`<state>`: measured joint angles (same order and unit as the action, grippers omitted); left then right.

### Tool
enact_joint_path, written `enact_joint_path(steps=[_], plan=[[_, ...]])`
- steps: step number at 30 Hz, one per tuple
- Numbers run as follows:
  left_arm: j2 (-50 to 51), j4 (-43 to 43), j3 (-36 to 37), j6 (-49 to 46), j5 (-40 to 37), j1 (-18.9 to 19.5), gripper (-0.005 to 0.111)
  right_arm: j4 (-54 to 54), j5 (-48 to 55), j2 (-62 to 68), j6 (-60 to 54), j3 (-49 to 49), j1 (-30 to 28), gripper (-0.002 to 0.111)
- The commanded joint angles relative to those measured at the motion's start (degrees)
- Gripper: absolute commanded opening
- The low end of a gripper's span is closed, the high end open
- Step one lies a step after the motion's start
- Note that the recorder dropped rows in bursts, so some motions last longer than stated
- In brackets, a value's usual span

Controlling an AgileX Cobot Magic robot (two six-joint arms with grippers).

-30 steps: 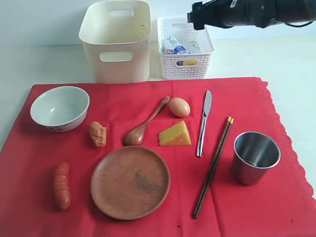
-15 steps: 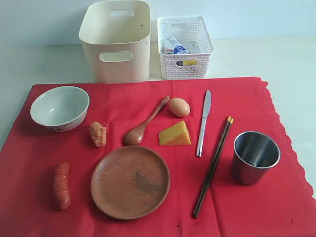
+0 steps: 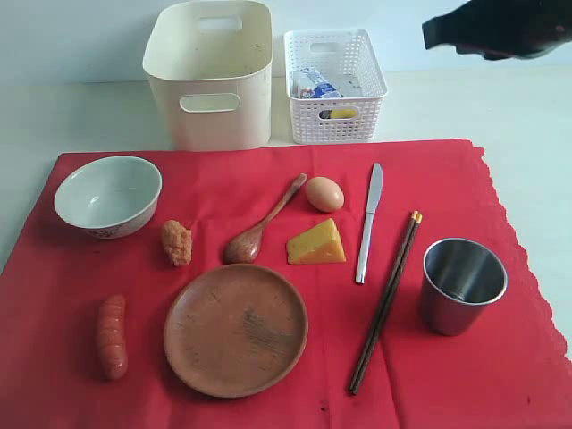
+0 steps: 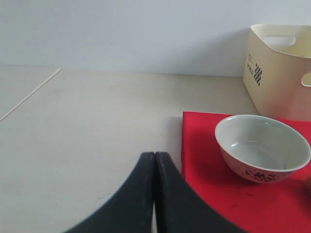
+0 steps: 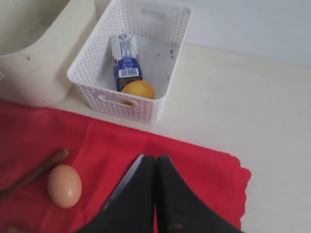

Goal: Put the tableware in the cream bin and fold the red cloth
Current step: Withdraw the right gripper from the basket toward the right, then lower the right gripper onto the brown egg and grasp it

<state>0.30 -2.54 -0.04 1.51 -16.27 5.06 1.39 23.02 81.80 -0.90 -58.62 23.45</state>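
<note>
On the red cloth [image 3: 223, 170] lie the white bowl [image 3: 108, 195], round wooden plate [image 3: 236, 329], wooden spoon [image 3: 261, 223], silver knife [image 3: 368, 223], chopsticks [image 3: 386, 299] and steel cup [image 3: 463, 284]. The cream bin [image 3: 211, 76] stands behind the cloth. My right gripper [image 3: 427, 37] hovers high at the back right, shut and empty. In the right wrist view it [image 5: 155, 158] hangs above the knife's blade [image 5: 127, 177]. My left gripper [image 4: 154, 154] is shut and empty over bare table, left of the cloth's corner and the bowl [image 4: 262, 147]; the exterior view does not show it.
A white lattice basket [image 3: 335, 85] beside the bin holds a milk carton [image 5: 125, 60] and a lemon [image 5: 138, 90]. An egg [image 3: 324, 193], cheese wedge [image 3: 316, 243], sausage [image 3: 112, 335] and an orange fried lump [image 3: 177, 242] lie among the tableware.
The right arm stood above the basket a second ago, left the exterior view, and now shows farther right at the top. Nothing on the cloth has moved.
</note>
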Motion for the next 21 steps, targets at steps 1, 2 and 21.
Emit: enact_joint_path(steps=[1,2,21], plan=[[-0.3,0.2,0.0,0.5,0.5,0.2,0.001,0.1,-0.2,0.4,-0.6,2.2,-0.1,0.0],[-0.3,0.2,0.0,0.5,0.5,0.2,0.001,0.1,-0.3,0.5,-0.6,2.5,-0.1,0.0],[-0.3,0.2,0.0,0.5,0.5,0.2,0.001,24.2,-5.1,4.2,-23.3,3.3,-0.1,0.0]])
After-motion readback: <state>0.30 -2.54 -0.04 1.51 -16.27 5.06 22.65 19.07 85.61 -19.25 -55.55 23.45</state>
